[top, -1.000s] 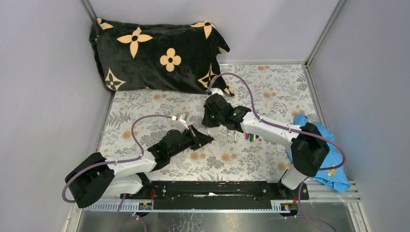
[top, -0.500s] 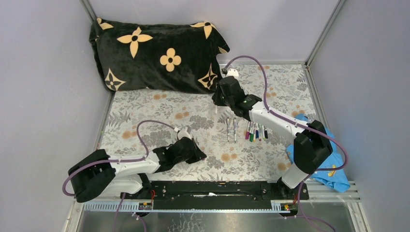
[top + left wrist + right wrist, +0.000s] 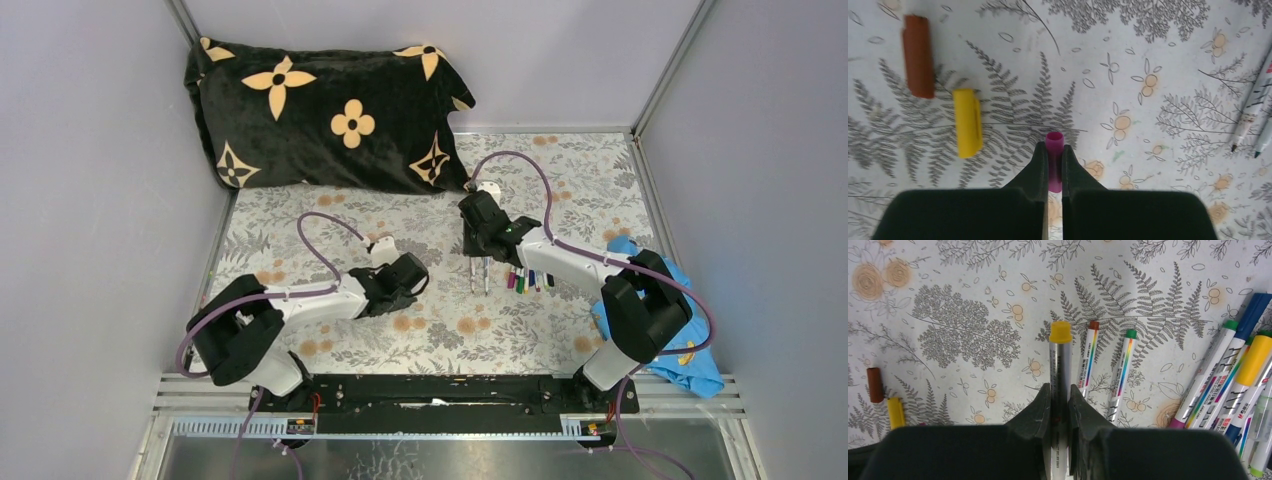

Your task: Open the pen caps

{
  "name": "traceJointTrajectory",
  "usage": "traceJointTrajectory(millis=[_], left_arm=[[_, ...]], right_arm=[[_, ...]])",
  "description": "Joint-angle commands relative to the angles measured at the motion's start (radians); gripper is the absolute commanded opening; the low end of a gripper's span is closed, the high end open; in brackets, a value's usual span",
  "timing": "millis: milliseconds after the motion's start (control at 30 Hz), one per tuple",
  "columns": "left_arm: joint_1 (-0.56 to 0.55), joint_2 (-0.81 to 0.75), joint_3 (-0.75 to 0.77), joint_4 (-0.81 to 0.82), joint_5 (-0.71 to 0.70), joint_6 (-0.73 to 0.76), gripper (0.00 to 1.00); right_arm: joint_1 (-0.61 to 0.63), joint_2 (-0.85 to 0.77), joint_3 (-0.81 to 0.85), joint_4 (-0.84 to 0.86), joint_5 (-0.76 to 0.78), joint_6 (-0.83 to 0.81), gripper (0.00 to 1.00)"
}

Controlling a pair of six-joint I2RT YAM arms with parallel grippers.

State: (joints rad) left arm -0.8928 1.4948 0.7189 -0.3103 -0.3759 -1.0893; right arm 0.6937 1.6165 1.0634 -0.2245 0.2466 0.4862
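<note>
Magenta cap (image 3: 1054, 139) sits clamped in the closed left gripper (image 3: 1053, 151); we find the loose yellow cap (image 3: 968, 122) at its 10 o'clock. Right gripper (image 3: 1060, 390) pinches a yellow-ended pen (image 3: 1060, 350), axis 6-to-12.

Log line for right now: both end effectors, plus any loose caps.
left end effector: shut on magenta cap | right end effector: shut on yellow-ended pen | loose: brown cap, yellow cap
</note>
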Motion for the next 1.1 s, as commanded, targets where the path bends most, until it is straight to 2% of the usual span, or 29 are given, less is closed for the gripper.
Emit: traceJointTrajectory(millis=[0,100,267,367,467,767,1067], left_arm=[[0.041,-0.018,-0.024,-0.080,-0.067,0.018,0.07],[0.066,-0.041,-0.039,-0.078,-0.060,0.024,0.16],[0.086,-0.065,-0.052,-0.078,-0.050,0.032,0.39],[0.092,-0.078,-0.066,-0.062,-0.037,0.032,0.47],[0.095,-0.085,-0.073,-0.048,-0.027,0.034,0.53],[0.095,-0.177,-0.112,0.075,0.025,0.047,0.61],[0.095,-0.248,-0.107,0.094,0.031,0.068,0.63]], right_arm=[[-0.005,-0.031,-0.001,-0.016,0.034,-0.011,0.00],[-0.004,-0.010,0.000,-0.034,0.039,0.007,0.00],[-0.005,0.010,-0.031,-0.026,0.037,0.028,0.00],[-0.004,0.024,-0.042,-0.027,0.039,0.030,0.00],[-0.004,0.044,-0.053,-0.020,0.053,0.031,0.06],[-0.005,0.103,-0.069,-0.001,0.079,0.037,0.11],[-0.005,0.128,-0.056,0.000,0.081,0.035,0.30]])
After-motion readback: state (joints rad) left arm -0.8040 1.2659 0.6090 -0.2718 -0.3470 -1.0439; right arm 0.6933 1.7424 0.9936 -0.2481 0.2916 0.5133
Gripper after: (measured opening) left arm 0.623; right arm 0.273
